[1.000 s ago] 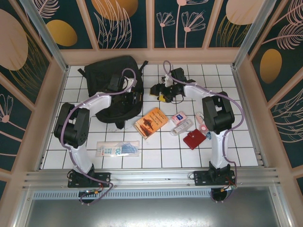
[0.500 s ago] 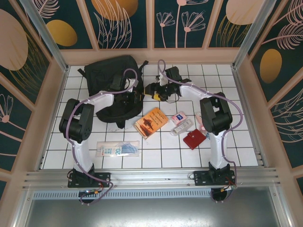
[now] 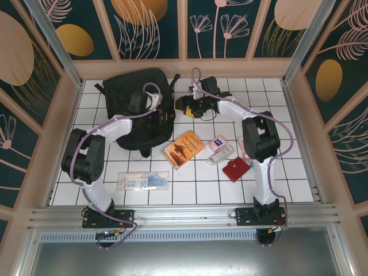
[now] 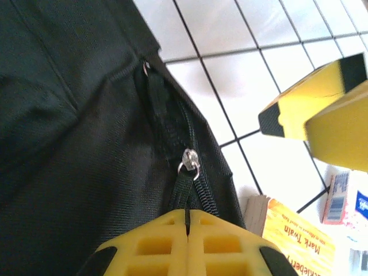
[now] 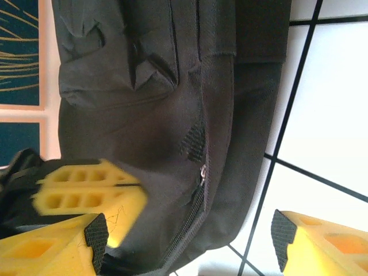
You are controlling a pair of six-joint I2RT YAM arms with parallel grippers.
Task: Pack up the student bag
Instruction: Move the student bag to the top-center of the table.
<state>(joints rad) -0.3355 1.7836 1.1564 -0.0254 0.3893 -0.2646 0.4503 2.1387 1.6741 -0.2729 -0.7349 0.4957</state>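
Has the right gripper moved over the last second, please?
Yes. The right gripper has shifted left in the top view, nearer the large black fabric backpack; the orange paperback book stayed put.

White tiled tabletop [image 3: 299,103], dark teal wall panels [image 3: 155,29] with orange and pink botanical motifs, aluminium rail [image 3: 184,215] in front.

Black student bag [image 3: 129,83]; orange book [image 3: 184,148]; red wallet [image 3: 236,169].

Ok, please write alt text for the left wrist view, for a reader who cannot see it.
The shut left end effector pinches the black fabric zipper pull of the large black soft fabric backpack. The yellow right end effector hovers over the white tiled table, near an orange paperback book.
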